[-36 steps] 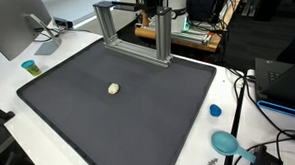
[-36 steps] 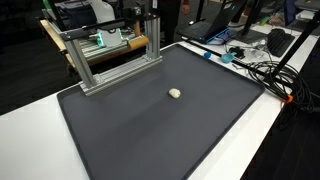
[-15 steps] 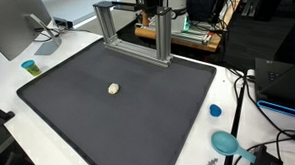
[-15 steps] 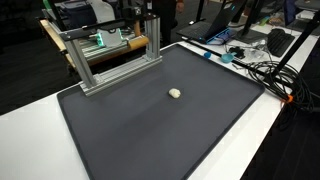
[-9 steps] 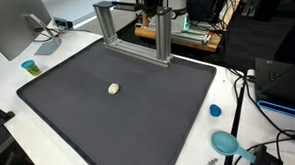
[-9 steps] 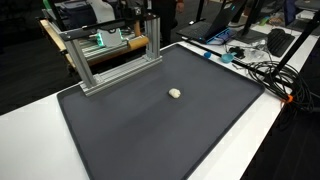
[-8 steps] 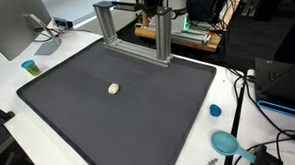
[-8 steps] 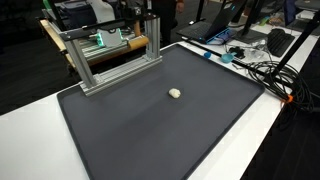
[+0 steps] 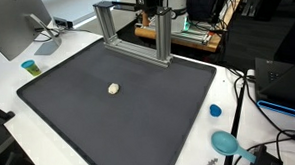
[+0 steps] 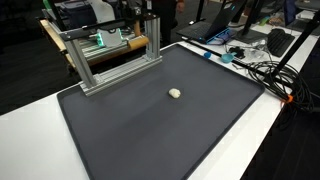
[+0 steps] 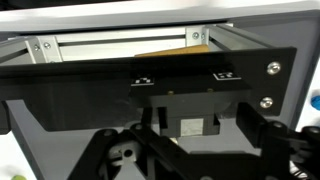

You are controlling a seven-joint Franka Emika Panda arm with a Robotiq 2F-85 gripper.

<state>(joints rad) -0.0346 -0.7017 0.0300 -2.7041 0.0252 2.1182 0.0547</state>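
A small cream lump point(image 9: 113, 89) lies alone near the middle of a black mat point(image 9: 139, 123); it also shows in the other exterior view point(image 10: 174, 93). An aluminium frame point(image 9: 136, 38) stands at the mat's far edge point(image 10: 110, 60). My gripper point(image 11: 200, 150) shows in the wrist view as two dark fingers set wide apart with a dark block showing between them. It hangs above the frame, whose metal bar point(image 11: 120, 45) crosses the top of that view. In both exterior views only a dark part shows above the frame's post point(image 9: 150, 2). The gripper is far from the lump.
A monitor point(image 9: 10, 28) and a small yellow-green cup point(image 9: 29, 67) stand on the white table beside the mat. A blue lid point(image 9: 215, 111), a teal round object point(image 9: 225, 142) and cables point(image 10: 262, 70) lie on the opposite side. Benches with equipment stand behind the frame.
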